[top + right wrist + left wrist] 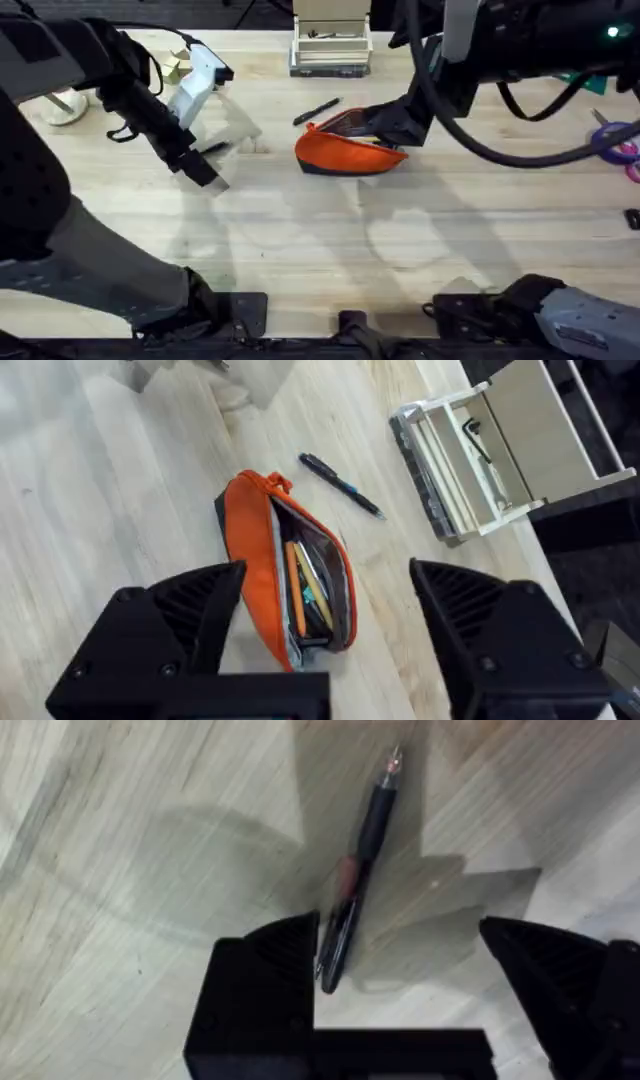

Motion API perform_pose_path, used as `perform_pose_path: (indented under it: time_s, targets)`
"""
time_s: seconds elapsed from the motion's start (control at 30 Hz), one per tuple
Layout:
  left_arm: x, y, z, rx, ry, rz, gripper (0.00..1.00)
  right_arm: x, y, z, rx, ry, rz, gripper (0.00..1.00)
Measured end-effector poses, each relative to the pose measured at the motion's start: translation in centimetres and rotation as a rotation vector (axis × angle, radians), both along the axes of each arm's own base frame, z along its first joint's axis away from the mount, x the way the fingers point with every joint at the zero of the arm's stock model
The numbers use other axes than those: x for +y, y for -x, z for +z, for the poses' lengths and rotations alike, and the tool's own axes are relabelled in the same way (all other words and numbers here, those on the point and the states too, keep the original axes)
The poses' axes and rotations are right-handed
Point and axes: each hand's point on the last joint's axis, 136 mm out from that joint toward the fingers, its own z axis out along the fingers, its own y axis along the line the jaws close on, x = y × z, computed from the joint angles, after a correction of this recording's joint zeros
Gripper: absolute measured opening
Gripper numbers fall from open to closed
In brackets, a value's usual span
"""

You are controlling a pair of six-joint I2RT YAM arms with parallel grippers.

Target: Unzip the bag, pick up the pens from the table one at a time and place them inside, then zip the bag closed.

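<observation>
Bag (pixel 262 565) unzipped on table (pixel 300 240); pen (pixel 355 880) between left hand (pixel 400 985) fingers.

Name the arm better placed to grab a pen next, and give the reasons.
Left. Its open tool hangs right over a pen lying on the table, one finger beside the pen's end. The right tool is open above the unzipped bag, farther from the other pen.

One pen (pixel 358 870) has its lower end hidden behind a finger (pixel 262 985) of the left gripper (pixel 400 990). The bag's (pixel 290 575) near end is hidden behind a right gripper (pixel 325 620) finger (pixel 175 615); items inside the bag look like pens and pencils.
</observation>
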Motion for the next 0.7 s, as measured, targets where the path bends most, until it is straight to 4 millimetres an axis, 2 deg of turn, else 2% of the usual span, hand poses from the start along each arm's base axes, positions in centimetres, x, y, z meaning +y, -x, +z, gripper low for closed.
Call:
perform_pose_path:
  time_s: [0.07,0.1,0.2,0.47,0.53,0.7]
  targets:
    - [0.0,-0.1,0.0,0.001,0.005,0.002,0.985,0.0,0.0,0.0,0.000,0.000,0.000,0.998]
    - [0.0,-0.2,0.0,-0.001,0.005,0.002,0.950,0.0,0.0,0.0,0.001,0.000,0.000,0.998]
    - [0.3,-0.7,-0.2,-0.013,-0.001,0.006,0.773,0.0,0.0,0.0,0.000,0.000,0.000,0.998]
    - [0.8,-1.6,-0.3,-0.041,-0.007,0.000,0.089,0.0,0.0,0.0,0.000,0.000,0.000,0.998]
    - [0.6,-1.5,-0.3,-0.038,0.003,-0.002,0.047,0.0,0.0,0.0,0.000,0.000,0.000,0.998]
    - [0.5,-1.5,-0.3,-0.038,0.006,0.004,0.044,0.0,0.0,0.0,-0.001,0.000,0.000,0.998]
